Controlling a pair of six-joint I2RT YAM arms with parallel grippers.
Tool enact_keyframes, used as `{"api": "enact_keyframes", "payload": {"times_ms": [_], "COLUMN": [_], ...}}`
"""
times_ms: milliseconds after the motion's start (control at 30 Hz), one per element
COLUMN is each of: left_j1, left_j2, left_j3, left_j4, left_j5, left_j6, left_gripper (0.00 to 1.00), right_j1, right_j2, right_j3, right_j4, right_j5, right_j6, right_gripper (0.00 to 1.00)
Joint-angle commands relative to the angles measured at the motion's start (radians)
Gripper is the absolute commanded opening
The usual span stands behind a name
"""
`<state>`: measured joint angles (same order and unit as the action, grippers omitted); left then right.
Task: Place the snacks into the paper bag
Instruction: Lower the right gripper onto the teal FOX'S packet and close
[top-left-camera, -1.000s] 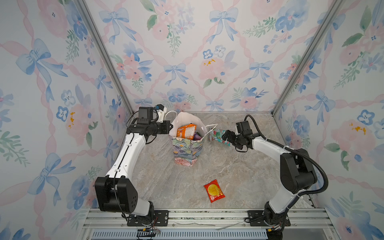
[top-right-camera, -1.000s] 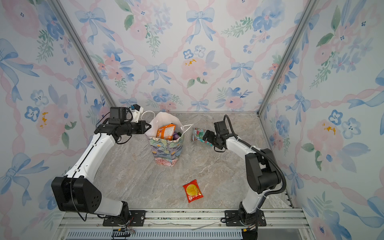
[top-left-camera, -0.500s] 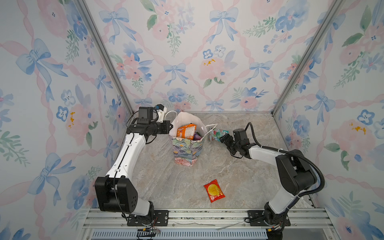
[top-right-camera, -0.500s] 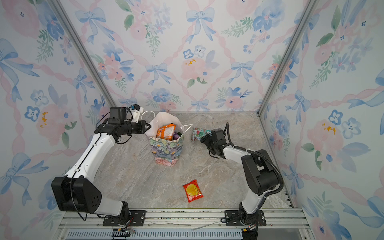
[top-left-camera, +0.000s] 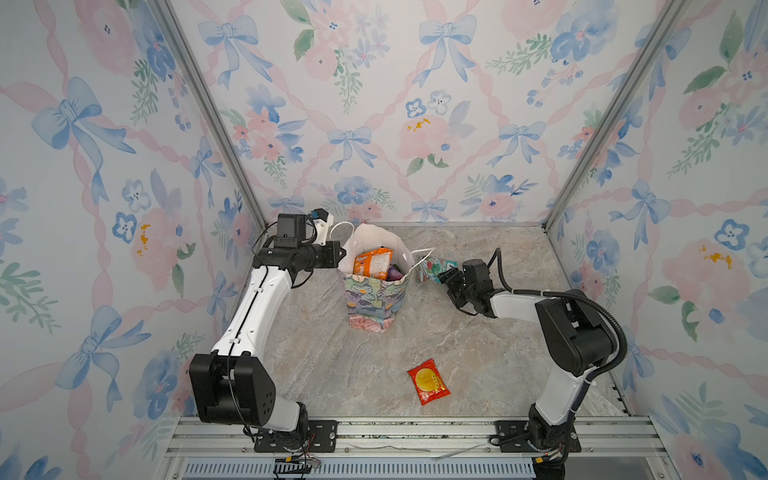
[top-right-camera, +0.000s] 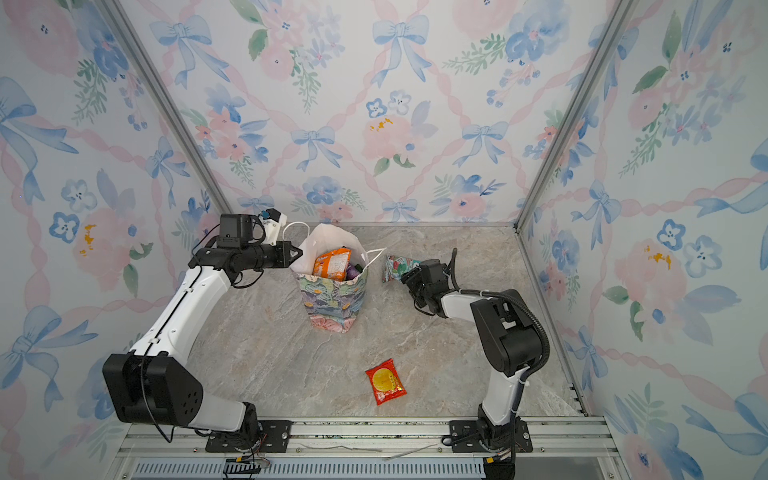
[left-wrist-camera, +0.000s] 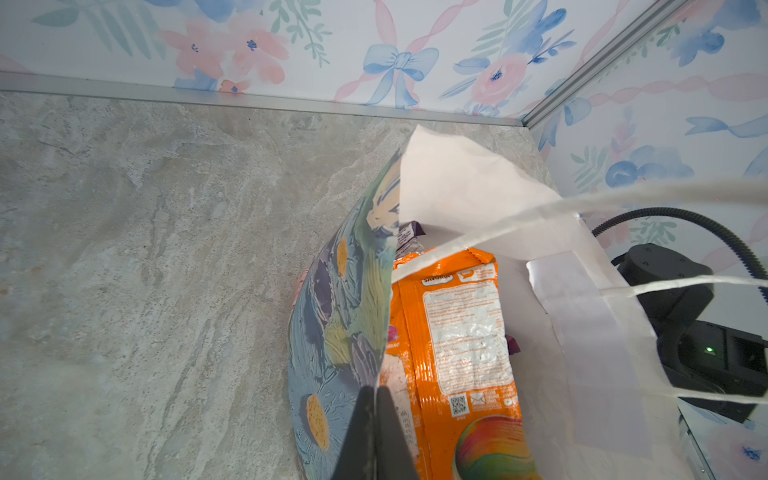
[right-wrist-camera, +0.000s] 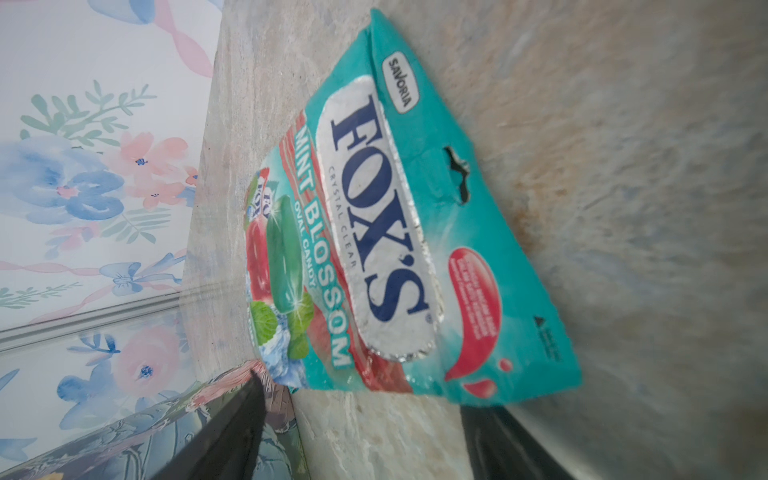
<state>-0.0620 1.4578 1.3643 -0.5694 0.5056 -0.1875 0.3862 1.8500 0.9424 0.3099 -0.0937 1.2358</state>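
Observation:
The flowered paper bag (top-left-camera: 376, 299) (top-right-camera: 332, 299) stands upright mid-table. My left gripper (top-left-camera: 341, 261) (top-right-camera: 297, 252) (left-wrist-camera: 376, 390) is shut on the bag's left rim (left-wrist-camera: 340, 316). An orange packet (top-left-camera: 372, 262) (left-wrist-camera: 453, 345) and a purple one (top-left-camera: 394, 273) (left-wrist-camera: 409, 235) show inside it. A teal FOX'S packet (top-left-camera: 432, 268) (top-right-camera: 397, 266) (right-wrist-camera: 395, 232) lies on the table just right of the bag. My right gripper (top-left-camera: 446, 276) (top-right-camera: 409, 277) (right-wrist-camera: 365, 399) stands open, low, right at the packet's near edge, with only bare table between its fingers. A red packet (top-left-camera: 428, 381) (top-right-camera: 385, 381) lies toward the front.
Flowered walls close in the table at the back and on both sides. A metal rail (top-left-camera: 374, 430) runs along the front. The bag's white cord handles (left-wrist-camera: 582, 203) hang loose over its mouth. The bag's side (right-wrist-camera: 124, 436) is close beside the teal packet.
My right arm has dropped lower beside the teal packet and its jaws have narrowed somewhat. The left arm, the bag and the red packet have not moved.

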Motion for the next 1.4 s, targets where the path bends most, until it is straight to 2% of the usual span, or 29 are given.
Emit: {"api": "enact_keyframes", "payload": {"times_ms": [0,400,633,967,1133,1367], "left_j1": [0.006,0.011,0.013,0.014,0.016,0.018], "left_j2": [-0.005,-0.012,-0.008,-0.008,-0.002,-0.001], "left_j3": [-0.027,-0.027,-0.027,-0.028,-0.027,-0.027], "left_j4": [-0.032,-0.033,-0.033,-0.032,-0.032,-0.032], "left_j5": [-0.013,-0.012,-0.010,-0.009,-0.006,-0.006], "left_j6": [0.019,0.020,0.020,0.020,0.020,0.020], "left_gripper": [0.00,0.00,0.00,0.00,0.00,0.00], "right_j1": [-0.012,-0.064,-0.094,-0.127,-0.134,-0.141], "right_j2": [0.042,0.100,0.140,0.180,0.154,0.045], "right_j3": [0.021,0.066,0.103,0.149,0.147,0.138], "right_j4": [0.034,0.096,0.110,0.108,0.110,0.054], "right_j5": [0.015,0.023,-0.007,-0.094,-0.132,-0.184], "right_j6": [0.032,0.053,0.020,-0.062,-0.080,-0.128], "right_gripper": [0.74,0.68,0.52,0.22,0.12,0.00]}}
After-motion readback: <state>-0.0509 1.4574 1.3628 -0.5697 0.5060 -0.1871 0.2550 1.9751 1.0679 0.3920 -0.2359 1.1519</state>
